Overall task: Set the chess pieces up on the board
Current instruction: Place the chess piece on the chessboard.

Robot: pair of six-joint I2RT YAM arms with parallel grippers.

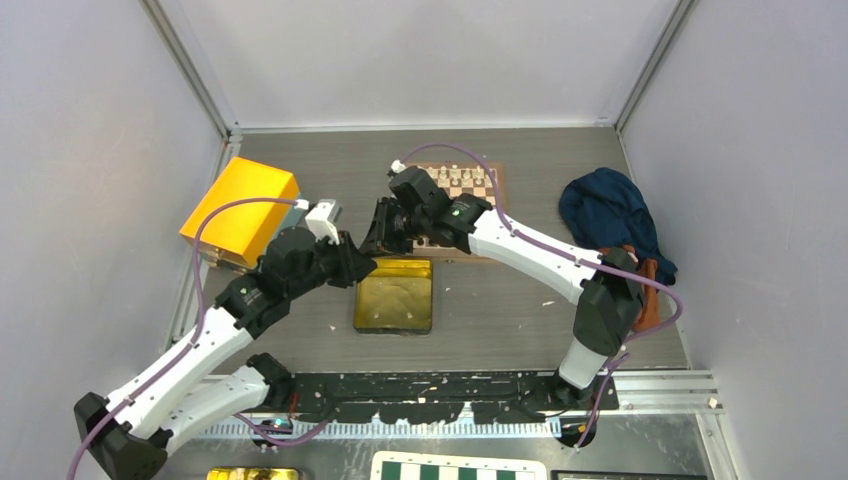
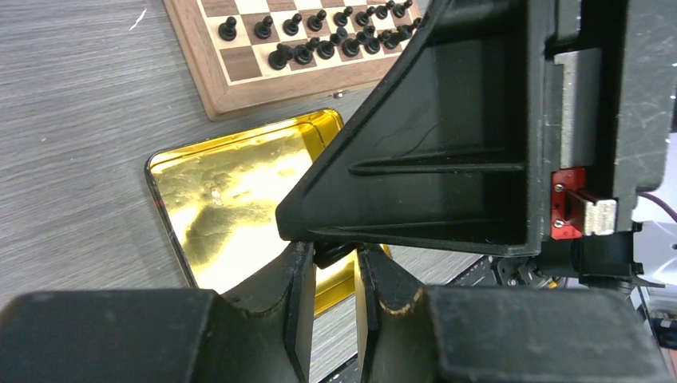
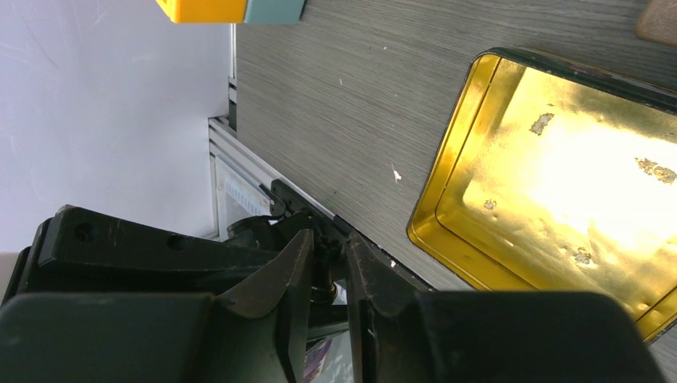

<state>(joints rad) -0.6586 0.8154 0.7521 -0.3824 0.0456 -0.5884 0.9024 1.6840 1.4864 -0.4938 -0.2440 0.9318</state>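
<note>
Left arm (image 1: 190,355) and right arm (image 1: 520,250) meet tip-to-tip (jaws nearly closed).

Robot lab cell here; blank pale panels (image 1: 420,60) on metal framing (image 1: 196,70) box in the grey surface (image 1: 500,320); left arm (image 1: 190,355) and right arm (image 1: 520,250), cables trailing, bolted to a rail (image 1: 660,383).

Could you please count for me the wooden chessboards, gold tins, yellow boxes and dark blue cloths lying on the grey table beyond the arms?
Wooden chessboard: 1
Gold tin: 1
Yellow box: 1
Dark blue cloth: 1
Total: 4
</note>
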